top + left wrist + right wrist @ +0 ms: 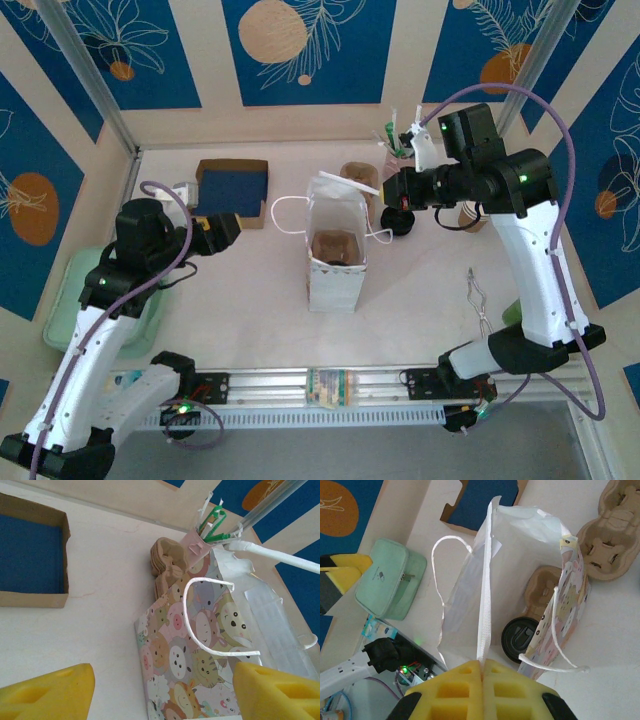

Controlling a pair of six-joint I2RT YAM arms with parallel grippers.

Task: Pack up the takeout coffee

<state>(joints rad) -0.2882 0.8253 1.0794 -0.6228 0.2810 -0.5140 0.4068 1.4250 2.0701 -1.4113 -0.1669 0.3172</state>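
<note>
Yellow pads of the right gripper (483,666) pinch shut on a white wrapped straw over the paper bag's mouth. The takeout coffee (520,639) sits inside the bag, on its floor. At the left wrist, the left gripper (162,692) gapes empty, facing the bag's patterned wall. From above, it stands apart, left of the bag, likely ready to steady it.

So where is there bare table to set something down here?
Bare table runs from the printed white paper bag forward to the metal rail and left toward the left gripper; also right, up to the wire tongs. Back right is crowded: brown pulp cup carrier, black lids, right gripper.
</note>
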